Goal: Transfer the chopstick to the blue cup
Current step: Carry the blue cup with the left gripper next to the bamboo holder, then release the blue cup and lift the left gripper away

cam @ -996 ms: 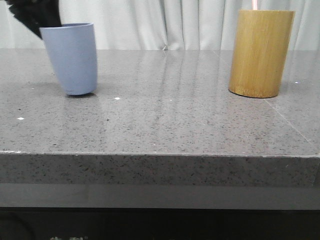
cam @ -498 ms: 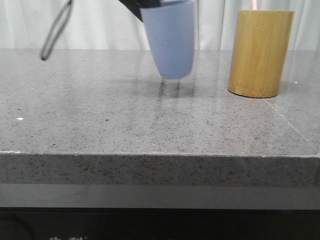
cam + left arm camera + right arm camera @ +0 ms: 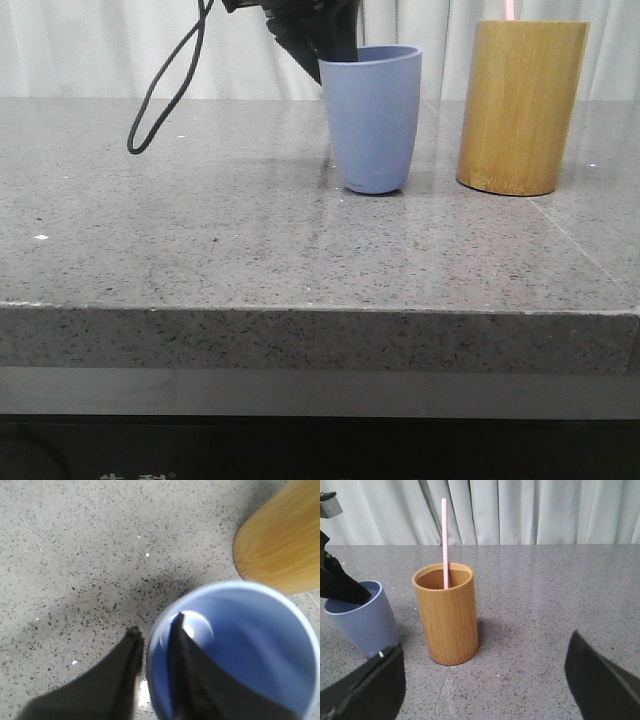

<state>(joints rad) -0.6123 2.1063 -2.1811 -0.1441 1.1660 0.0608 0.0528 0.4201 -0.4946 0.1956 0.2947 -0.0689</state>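
Note:
The blue cup [image 3: 372,120] stands upright on the grey stone table, just left of the bamboo cylinder [image 3: 520,105]. My left gripper [image 3: 322,50] is shut on the cup's left rim. In the left wrist view, one finger [image 3: 177,635] is inside the cup [image 3: 245,650] and the other is outside it. One pale pink chopstick [image 3: 444,540] stands in the bamboo cylinder [image 3: 447,615]; only its tip [image 3: 511,8] shows in the front view. My right gripper [image 3: 485,680] is open and empty, held back from the cylinder, out of the front view. The blue cup [image 3: 362,617] looks empty.
A black cable loop [image 3: 160,95] hangs from the left arm over the table's left half. The table's front edge [image 3: 320,310] runs across the front view. White curtains hang behind. The bamboo cylinder [image 3: 280,545] is close beside the cup.
My left gripper has carried the blue cup from the table's far left rightward, lifted on the way, and it now stands on the table next to the bamboo cylinder.

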